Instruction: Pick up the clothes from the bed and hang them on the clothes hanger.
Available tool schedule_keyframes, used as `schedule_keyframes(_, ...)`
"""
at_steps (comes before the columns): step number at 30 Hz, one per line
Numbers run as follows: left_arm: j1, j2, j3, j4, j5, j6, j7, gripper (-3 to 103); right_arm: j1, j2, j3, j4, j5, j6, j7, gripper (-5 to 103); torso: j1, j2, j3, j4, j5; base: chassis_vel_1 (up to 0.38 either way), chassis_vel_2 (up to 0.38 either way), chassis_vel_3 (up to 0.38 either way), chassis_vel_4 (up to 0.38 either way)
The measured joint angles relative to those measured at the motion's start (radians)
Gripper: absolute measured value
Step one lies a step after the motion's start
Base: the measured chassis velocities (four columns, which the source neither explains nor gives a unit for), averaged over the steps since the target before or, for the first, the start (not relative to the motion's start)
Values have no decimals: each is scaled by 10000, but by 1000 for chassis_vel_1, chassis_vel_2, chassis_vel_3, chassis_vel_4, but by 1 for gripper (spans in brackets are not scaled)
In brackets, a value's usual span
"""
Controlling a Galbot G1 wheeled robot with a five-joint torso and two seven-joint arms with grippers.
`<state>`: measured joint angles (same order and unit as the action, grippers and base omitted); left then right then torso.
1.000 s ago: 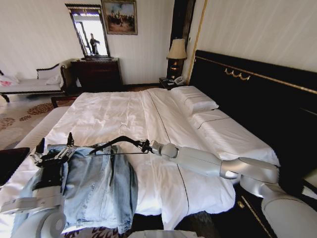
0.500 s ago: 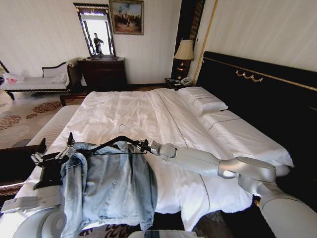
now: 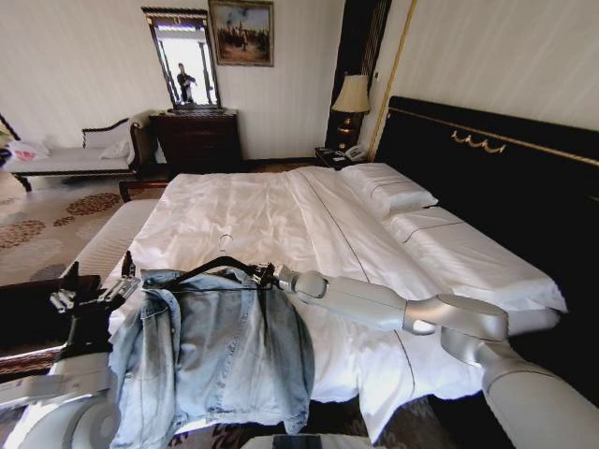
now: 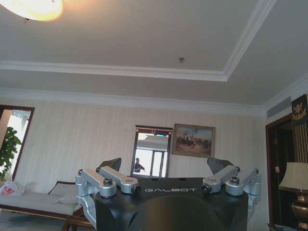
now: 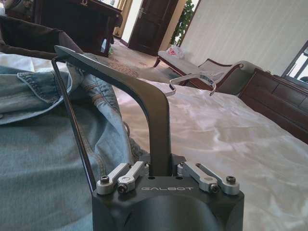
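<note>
Head view shows my right end effector [image 3: 269,277] clamped on the black clothes hanger [image 3: 220,271], which sits across the top of the denim jacket [image 3: 220,351] at the near edge of the bed [image 3: 281,220]. My left end effector [image 3: 89,299] is spread wide beside the jacket.

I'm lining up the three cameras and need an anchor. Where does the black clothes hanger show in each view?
Head view: the clothes hanger lies across the top of the denim jacket on the bed, held at one end by the right gripper.
Left wrist view: not in it.
Right wrist view: its arm rises from the gripper, jacket beside it.
Shared landmark: the white chaise.
</note>
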<state>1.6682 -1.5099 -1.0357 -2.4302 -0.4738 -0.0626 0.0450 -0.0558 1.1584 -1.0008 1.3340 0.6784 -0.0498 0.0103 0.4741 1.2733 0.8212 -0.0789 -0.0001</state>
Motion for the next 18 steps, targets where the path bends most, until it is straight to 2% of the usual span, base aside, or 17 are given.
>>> schedule_keyframes(18, 19, -30, -5, -35, 14, -23, 5, 100, -151, 35, 42, -333, -198, 52, 154, 20, 1, -1, 2, 1, 2, 45, 86, -40, -67)
